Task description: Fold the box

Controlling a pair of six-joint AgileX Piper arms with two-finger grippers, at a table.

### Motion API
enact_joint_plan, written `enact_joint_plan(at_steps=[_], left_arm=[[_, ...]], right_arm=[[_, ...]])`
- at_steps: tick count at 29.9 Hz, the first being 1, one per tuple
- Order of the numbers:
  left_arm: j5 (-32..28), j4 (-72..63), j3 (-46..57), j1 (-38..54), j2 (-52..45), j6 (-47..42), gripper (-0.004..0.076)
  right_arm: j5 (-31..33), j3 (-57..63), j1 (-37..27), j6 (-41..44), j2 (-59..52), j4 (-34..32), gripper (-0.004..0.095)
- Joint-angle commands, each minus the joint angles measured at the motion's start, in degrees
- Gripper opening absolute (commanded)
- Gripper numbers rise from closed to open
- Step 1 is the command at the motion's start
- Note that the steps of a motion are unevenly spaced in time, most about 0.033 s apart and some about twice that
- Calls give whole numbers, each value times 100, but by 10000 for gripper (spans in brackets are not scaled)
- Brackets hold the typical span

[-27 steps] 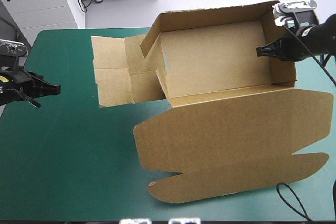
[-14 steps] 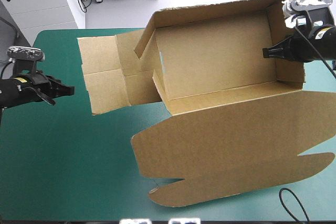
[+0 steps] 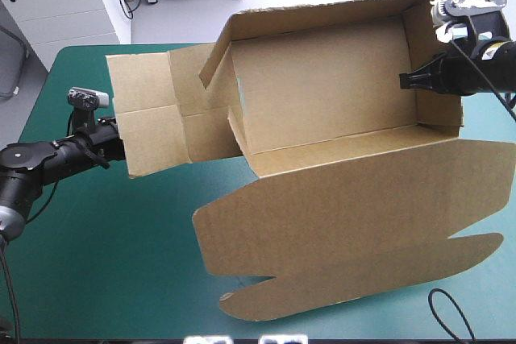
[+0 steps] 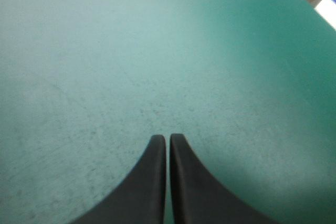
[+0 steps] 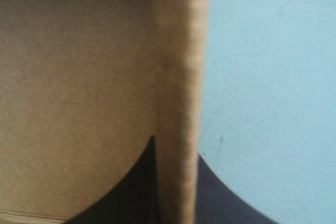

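The box (image 3: 322, 94) is a half-formed tray of plain brown board, and everything else is placed from it. Its far wall (image 3: 322, 26) and right wall (image 3: 423, 38) stand raised around the floor panel. Its left flaps (image 3: 149, 118) spread out from the tray's left end, creased into several panels. Its lid (image 3: 347, 215) lies open on the near side, a broad sheet ending in a long tongue (image 3: 363, 279) (rounded at both ends). The teal-green cover (image 3: 97, 263) shows bare to the left of the box and on the near side of the left flaps, with a narrow strip to the right of the lid.

The right gripper (image 3: 411, 80) is at the box's right wall, reaching in from outside the tray. Its black fingers are all but closed, with the board pinched between them. In the right wrist view the wall's cut edge (image 5: 176, 77) rises straight from between the fingers (image 5: 126, 198). The tray's inner face (image 5: 79, 77) lies on one side of that edge and the cover (image 5: 262, 77) on the other.

The left gripper (image 3: 115, 144) lies at the outer edge of the left flaps, level with the nearer panel; the high view does not show whether it touches the board. In its own wrist view its fingers (image 4: 152, 182) are pressed together into one pointed arch with a hairline slit between them, and only the cover (image 4: 157, 51) lies ahead.
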Motion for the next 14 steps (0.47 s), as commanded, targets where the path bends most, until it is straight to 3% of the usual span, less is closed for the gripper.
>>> enact_joint_plan(at_steps=[1,14], left_arm=[[430,-969,-140,-4,1,280,9],[2120,-2311,-263,-4,58,737,9]], right_arm=[[-27,-153,-41,-26,-183,292,-19],[-27,17,-41,-115,-183,356,-19]])
